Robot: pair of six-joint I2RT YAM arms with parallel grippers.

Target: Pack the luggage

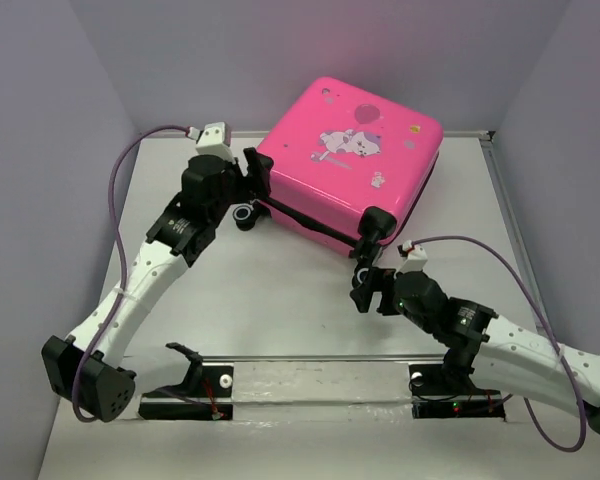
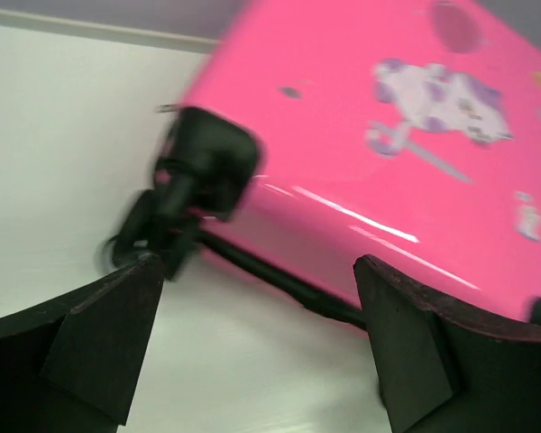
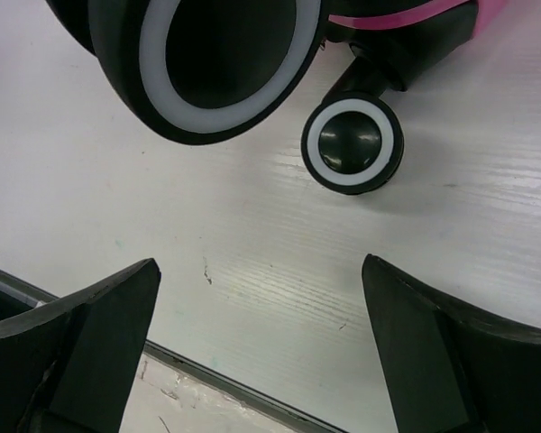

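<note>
On the table [image 1: 280, 310], we see the luggage [image 1: 355, 160] shut flat, left gripper [image 2: 260, 307] and right gripper [image 3: 260, 280] both released, so packing looks done.

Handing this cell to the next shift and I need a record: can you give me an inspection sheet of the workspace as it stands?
Surface: white table, faint scuffs near the front edge.
Job's things: pink luggage lies flat at the far middle, print side up, and looks closed.
Clutter: nothing seen.
Grippers: left gripper is open beside the luggage's left corner. The right gripper is open just short of a caster wheel. Neither holds anything.
Cables: left cable and right cable each hang in a loose loop, clear of the luggage.
Surroundings: plain walls on three sides.
</note>
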